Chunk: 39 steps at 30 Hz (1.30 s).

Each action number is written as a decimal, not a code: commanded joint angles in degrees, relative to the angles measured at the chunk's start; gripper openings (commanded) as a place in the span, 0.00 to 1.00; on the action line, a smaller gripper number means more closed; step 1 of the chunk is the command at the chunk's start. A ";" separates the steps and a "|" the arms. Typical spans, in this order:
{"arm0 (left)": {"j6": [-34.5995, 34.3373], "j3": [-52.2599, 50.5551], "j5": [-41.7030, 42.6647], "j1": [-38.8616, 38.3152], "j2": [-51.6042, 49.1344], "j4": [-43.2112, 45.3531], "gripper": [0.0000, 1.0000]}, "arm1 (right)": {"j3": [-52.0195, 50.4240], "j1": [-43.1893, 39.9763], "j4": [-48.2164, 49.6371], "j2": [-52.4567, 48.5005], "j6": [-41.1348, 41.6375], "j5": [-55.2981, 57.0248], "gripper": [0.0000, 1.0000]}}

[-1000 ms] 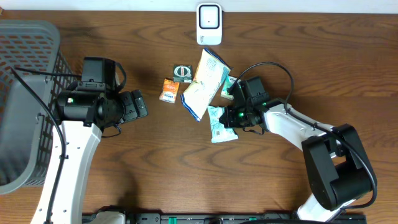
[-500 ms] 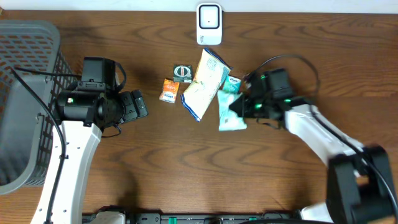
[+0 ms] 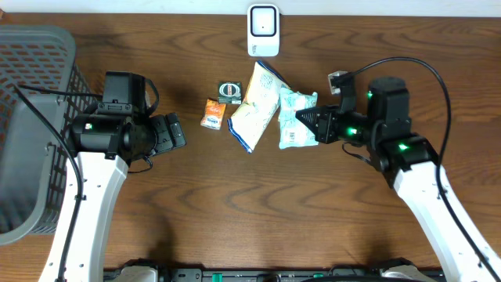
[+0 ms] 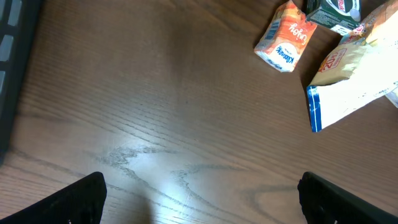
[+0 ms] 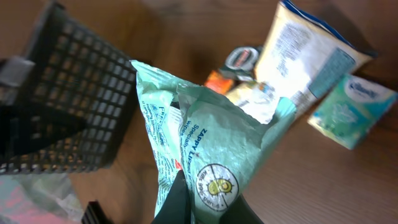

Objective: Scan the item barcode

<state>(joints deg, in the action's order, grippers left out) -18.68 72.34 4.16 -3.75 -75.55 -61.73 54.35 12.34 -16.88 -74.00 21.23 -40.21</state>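
**Item 1, mint-green packet** [image 3: 296,128]: the task's item. Held off the table [image 3: 235,204], on the robot's side of the scanner [image 3: 263,30] and a little to its right. Crumpled foil. The right wrist view reads "ZAPPY" above a round yellow-and-green emblem; the smaller print is too blurred to read.

**Item 2, right fingers** [image 3: 313,124]: clenched on the right-hand edge of the mint-green packet.

**Item 3, left fingers** [image 3: 174,131]: released and spread wide, nothing between the fingertips [image 4: 74,199]. Well to the left of the scanner, over bare table.

**Item 4, scanner**: white, upright, at the far edge of the table.

**Item 5, cream bag** [image 3: 255,108]: lies tilted directly on the robot's side of the scanner. It has a blue band at its lower end and a block of fine print, illegible.

**Item 6, orange carton** [image 3: 212,113]: small, left of the cream bag. It is lettered, and some of the lettering can be made out in the left wrist view.

**Item 7, dark round-faced pack** [image 3: 229,92]: between the orange carton and the scanner. Label unreadable.

**Item 8, teal pack** [image 5: 351,107]: seen in the right wrist view only, beside the cream bag. Blue oval logo, unreadable.

**Item 9, basket** [image 3: 31,47]: grey mesh, far left of the scanner. Mesh walls and floor in view.
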 commanded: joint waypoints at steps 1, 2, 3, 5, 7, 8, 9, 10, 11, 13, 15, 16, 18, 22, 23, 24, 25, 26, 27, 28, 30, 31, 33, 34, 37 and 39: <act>-0.50 0.04 -0.17 0.31 0.00 -0.31 0.98 | 0.07 -0.13 0.17 2.69 -0.17 -2.64 0.01; -0.50 0.04 -0.17 0.31 0.00 -0.31 0.97 | 0.07 -0.13 0.17 3.15 -0.04 -2.91 0.01; -0.50 0.04 -0.17 0.31 0.00 -0.31 0.98 | 0.07 -0.13 0.26 3.50 -0.07 -3.52 0.01; -0.50 0.04 -0.15 0.31 0.00 -0.31 0.98 | 0.07 -0.13 0.87 3.69 -0.04 -5.27 0.01; -0.50 0.04 -0.17 0.31 0.00 -0.31 0.98 | 0.07 -0.13 1.53 3.69 -0.04 -6.95 0.01; -0.50 0.04 -0.17 0.31 0.00 -0.31 0.98 | 0.07 -0.11 1.73 3.69 -0.04 -7.19 0.01; -0.50 0.04 -0.15 0.31 0.00 -0.31 0.98 | 0.07 -0.09 1.81 3.72 -0.04 -7.34 0.01; -0.50 0.04 -0.17 0.31 0.00 -0.31 0.98 | 0.07 -0.07 1.95 3.72 -0.04 -7.34 0.01; -0.50 0.04 -0.17 0.31 0.00 -0.31 0.98 | 0.07 0.04 2.12 3.72 -0.02 -7.34 0.01; -0.50 0.04 -0.17 0.31 0.00 -0.31 0.98 | 0.07 0.11 2.34 3.72 -0.02 -7.34 0.01; -0.50 0.04 -0.17 0.31 0.00 -0.31 0.98 | 0.07 0.11 2.45 3.72 -0.02 -7.32 0.01; -0.50 0.04 -0.15 0.31 0.00 -0.31 0.98 | 0.07 0.13 2.45 3.72 -0.02 -7.34 0.01; -0.50 0.04 -0.15 0.31 0.00 -0.31 0.98 | 0.07 0.13 2.47 3.69 -0.04 -7.32 0.01; -0.50 0.04 -0.17 0.31 0.00 -0.31 0.98 | 0.07 0.13 2.51 3.69 -0.04 -7.30 0.01; -0.50 0.04 -0.17 0.31 0.00 -0.31 0.98 | 0.07 0.13 2.51 3.69 -0.04 -7.30 0.01; -0.50 0.04 -0.15 0.31 0.00 -0.31 0.98 | 0.07 0.13 2.51 3.69 -0.04 -7.30 0.01; -0.50 0.04 -0.15 0.31 0.00 -0.31 0.98 | 0.07 0.13 2.51 3.69 -0.04 -7.30 0.01; -0.50 0.04 -0.17 0.31 0.00 -0.31 0.97 | 0.07 0.13 2.51 3.69 -0.04 -7.30 0.01; -0.50 0.04 -0.17 0.31 0.00 -0.31 0.97 | 0.07 0.13 2.51 3.69 -0.04 -7.30 0.01; -0.50 0.04 -0.15 0.31 0.00 -0.31 0.98 | 0.07 0.13 2.51 3.69 -0.04 -7.30 0.01; -0.50 0.04 -0.17 0.31 0.00 -0.31 0.98 | 0.07 0.13 2.51 3.65 -0.04 -7.30 0.01; -0.50 0.04 -0.17 0.31 0.00 -0.31 0.98 | 0.07 0.13 2.54 3.63 -0.04 -7.30 0.01; -0.50 0.04 -0.17 0.31 0.00 -0.31 0.98 | 0.07 0.13 2.51 3.61 -0.04 -7.30 0.01; -0.50 0.04 -0.17 0.31 0.00 -0.31 0.98 | 0.07 0.13 2.54 3.61 -0.04 -7.30 0.01; -0.50 0.04 -0.17 0.31 0.00 -0.31 0.98 | 0.07 0.13 2.51 3.61 -0.04 -7.30 0.01; -0.50 0.04 -0.17 0.31 0.00 -0.31 0.98 | 0.07 0.13 2.51 3.61 -0.04 -7.30 0.01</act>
<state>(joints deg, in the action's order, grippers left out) -18.68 72.34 4.14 -3.75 -75.55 -61.73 54.35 12.47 -14.72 -71.09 21.23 -46.52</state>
